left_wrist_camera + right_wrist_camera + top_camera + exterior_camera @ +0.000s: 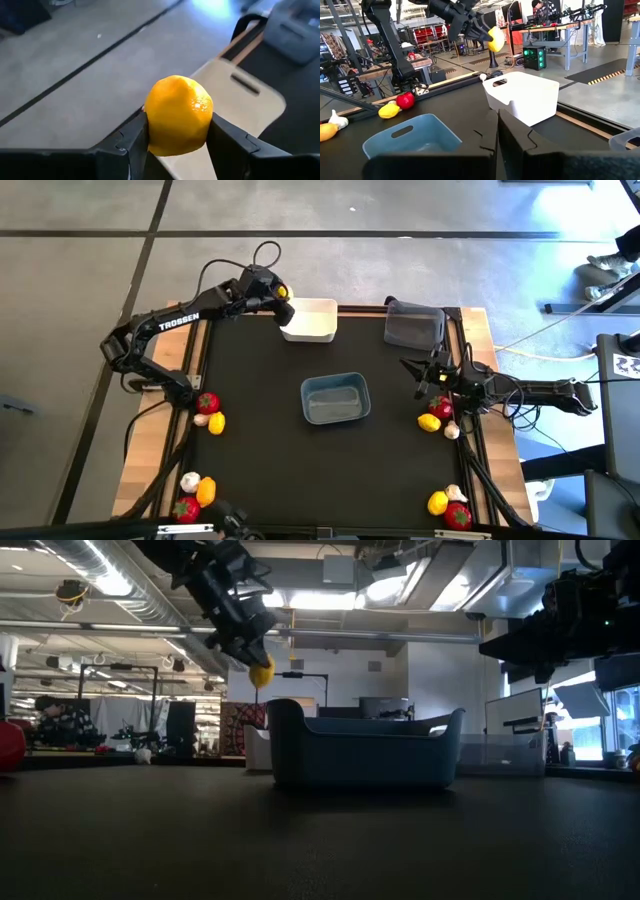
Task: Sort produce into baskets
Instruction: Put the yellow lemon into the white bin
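Note:
My left gripper [283, 295] is shut on a yellow lemon-like piece of produce [177, 115] and hangs in the air at the far left corner of the white basket [310, 320]. In the low view the yellow piece [262, 672] shows high above the table. The dark grey basket [413, 325] stands at the far right and the blue-grey basket [336, 398] in the middle. My right gripper [415, 370] waits shut at the right side, touching nothing. My left gripper pinches the yellow piece by two opposite sides [152, 125] between its two fingers. The fingers come from the table's left, slanting down. The piece is lifted clear, above the white basket's far left rim [240, 95].
Loose produce lies in groups: red, whitish and yellow pieces at the left [207, 402], more at the near left [190, 492], beside my right arm [440, 412] and at the near right [450, 505]. Wooden borders frame the black mat.

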Robot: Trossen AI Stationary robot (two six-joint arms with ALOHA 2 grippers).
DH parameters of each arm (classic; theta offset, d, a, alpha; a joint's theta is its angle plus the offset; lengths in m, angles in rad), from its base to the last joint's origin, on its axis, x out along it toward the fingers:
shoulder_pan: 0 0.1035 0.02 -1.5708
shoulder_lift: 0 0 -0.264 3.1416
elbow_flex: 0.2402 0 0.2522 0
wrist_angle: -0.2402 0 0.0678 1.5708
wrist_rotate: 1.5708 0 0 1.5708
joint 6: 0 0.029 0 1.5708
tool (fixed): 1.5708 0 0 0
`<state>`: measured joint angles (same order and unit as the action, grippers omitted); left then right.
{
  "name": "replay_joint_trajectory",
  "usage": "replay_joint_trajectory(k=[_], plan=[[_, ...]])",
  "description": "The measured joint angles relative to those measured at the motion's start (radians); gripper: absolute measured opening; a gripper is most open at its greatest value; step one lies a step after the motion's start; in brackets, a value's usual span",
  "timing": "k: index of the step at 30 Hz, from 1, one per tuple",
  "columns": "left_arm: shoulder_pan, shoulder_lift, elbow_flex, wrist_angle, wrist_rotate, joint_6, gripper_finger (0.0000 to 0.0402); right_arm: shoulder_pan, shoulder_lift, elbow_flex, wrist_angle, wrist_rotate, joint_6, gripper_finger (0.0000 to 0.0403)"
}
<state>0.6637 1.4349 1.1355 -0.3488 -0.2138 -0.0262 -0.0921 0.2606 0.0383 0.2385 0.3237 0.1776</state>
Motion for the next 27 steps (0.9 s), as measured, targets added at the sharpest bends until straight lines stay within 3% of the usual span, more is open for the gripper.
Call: replay_joint_trajectory(k=[9,27], plan=[[-0.016,0.021,-0.018,0.108,-0.001,-0.040,0.0169,0.000,0.000,0.000,-0.004,0.001,0.001,0.0017],[-0.015,0.276,-0.018,0.141,-0.002,-0.072,0.0169,0.000,0.000,0.000,-0.007,0.002,0.001,0.0017]])
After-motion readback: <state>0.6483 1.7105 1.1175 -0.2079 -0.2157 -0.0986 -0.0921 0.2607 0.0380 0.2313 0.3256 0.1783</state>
